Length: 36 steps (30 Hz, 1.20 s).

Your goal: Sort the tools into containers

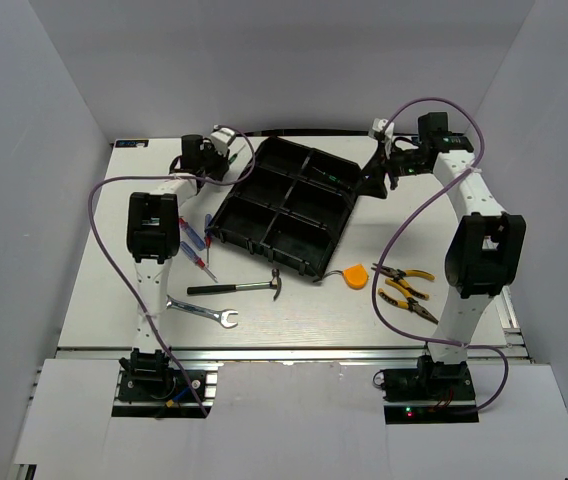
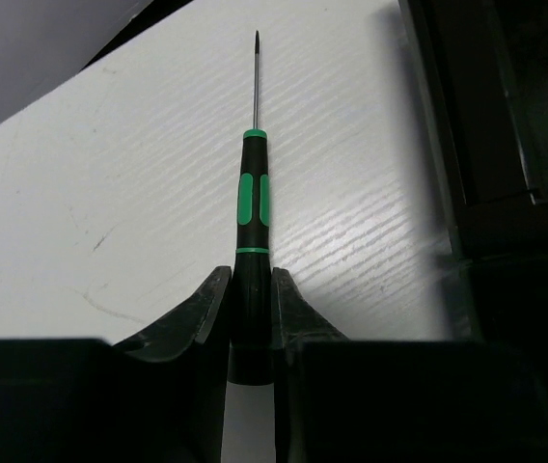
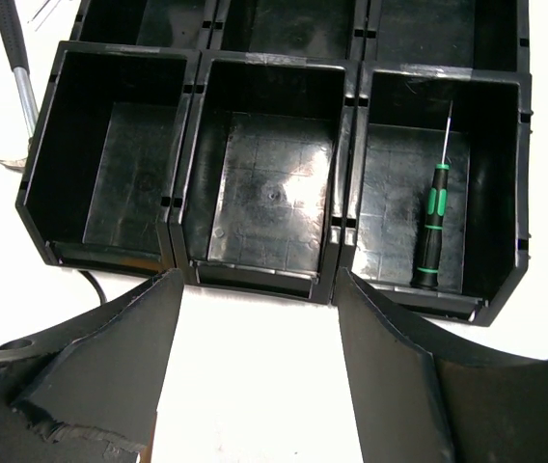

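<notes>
The black organizer tray [image 1: 232, 212] lies slanted at the table's middle. My left gripper [image 2: 252, 289] is shut on the handle of a black-green screwdriver [image 2: 252, 193], held over the white table just left of the tray wall [image 2: 467, 145]; in the top view it [image 1: 222, 148] is by the tray's far left corner. My right gripper [image 3: 255, 289] is open and empty at the tray's right side [image 1: 379, 175]. A second black-green screwdriver [image 3: 431, 227] lies in the far right compartment. The neighbouring compartments look empty.
On the table in front of the tray lie a hammer [image 1: 234, 288], a silver wrench [image 1: 202, 312], an orange tape measure [image 1: 356, 275], two yellow-handled pliers [image 1: 406, 290], and red and blue screwdrivers [image 1: 196, 242]. The hammer's shaft [image 3: 13, 68] shows in the right wrist view.
</notes>
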Motion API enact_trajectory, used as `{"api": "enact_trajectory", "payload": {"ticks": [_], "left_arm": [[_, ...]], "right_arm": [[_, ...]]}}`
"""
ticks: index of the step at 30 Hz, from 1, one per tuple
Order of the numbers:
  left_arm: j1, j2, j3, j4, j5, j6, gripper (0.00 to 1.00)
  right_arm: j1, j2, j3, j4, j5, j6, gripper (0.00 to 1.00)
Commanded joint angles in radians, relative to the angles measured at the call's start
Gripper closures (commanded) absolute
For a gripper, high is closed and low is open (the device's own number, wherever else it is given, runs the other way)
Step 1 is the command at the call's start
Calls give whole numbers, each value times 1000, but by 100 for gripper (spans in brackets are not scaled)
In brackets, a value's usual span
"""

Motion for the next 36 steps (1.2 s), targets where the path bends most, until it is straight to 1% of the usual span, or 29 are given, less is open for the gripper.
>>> {"api": "enact_trajectory", "payload": {"ticks": [1, 3, 6, 8, 10, 12, 13, 14, 16, 17, 18, 19, 21, 22, 23, 24, 25, 26, 29, 30, 31, 36], "left_arm": [[12, -76, -80, -98, -66, -26, 100], [25, -98, -111, -109, -91, -55, 100], [51, -152, -120, -140, -105, -141, 100], [73, -202, -116, -157, -95, -225, 100], [82, -236, -101, -167, -74, -270, 100], [84, -311, -84, -184, -72, -316, 100], [84, -311, -85, -187, -66, -323, 100], [84, -354, -91, -186, -62, -337, 100], [84, -399, -119, -180, -16, -350, 100], [84, -422, -136, -171, 12, -380, 100], [84, -470, -157, -154, 42, -386, 100], [84, -492, -181, -105, 144, -394, 100], [70, -540, -240, -48, 242, -391, 100], [41, -544, -243, -25, 339, -382, 100], [18, -544, -235, -23, 372, -364, 100], [-7, -544, -231, -23, 397, -306, 100], [-61, -534, -223, -25, 424, -284, 100], [-89, -525, -205, -25, 453, -244, 100], [-169, -450, -141, -22, 513, -210, 100], [-185, -427, -86, -23, 520, -202, 100], [-212, -378, -59, -22, 518, -199, 100], [-281, -224, 91, 7, 494, -169, 100]], "right_arm": [[-21, -20, 13, -10, -28, 7, 29], [-24, -28, 3, -9, -28, 6, 29], [-30, -43, -19, -9, -25, 6, 29], [-30, -55, -31, -7, -22, 7, 30], [-30, -70, -49, 2, -22, 12, 30], [-31, -87, -68, 12, -28, 26, 30], [-30, -93, -74, 14, -28, 29, 30], [-31, -101, -80, 14, -38, 30, 30], [-30, -129, -109, 14, -44, 30, 30], [-30, -138, -122, 16, -44, 30, 30], [-30, -147, -135, 17, -44, 27, 30], [-30, -170, -148, 19, -42, 24, 30], [-33, -193, -191, 28, -42, 23, 31], [-36, -214, -203, 45, -45, 26, 30], [-37, -227, -227, 55, -56, 44, 30], [-44, -236, -238, 66, -62, 52, 31], [-44, -253, -247, 77, -67, 58, 31], [-45, -259, -257, 85, -71, 62, 30], [-45, -279, -263, 85, -76, 62, 30], [-74, -291, -269, 86, -79, 62, 30], [-79, -297, -273, 86, -81, 61, 30], [-113, -339, -312, 111, -104, 78, 30]]}}
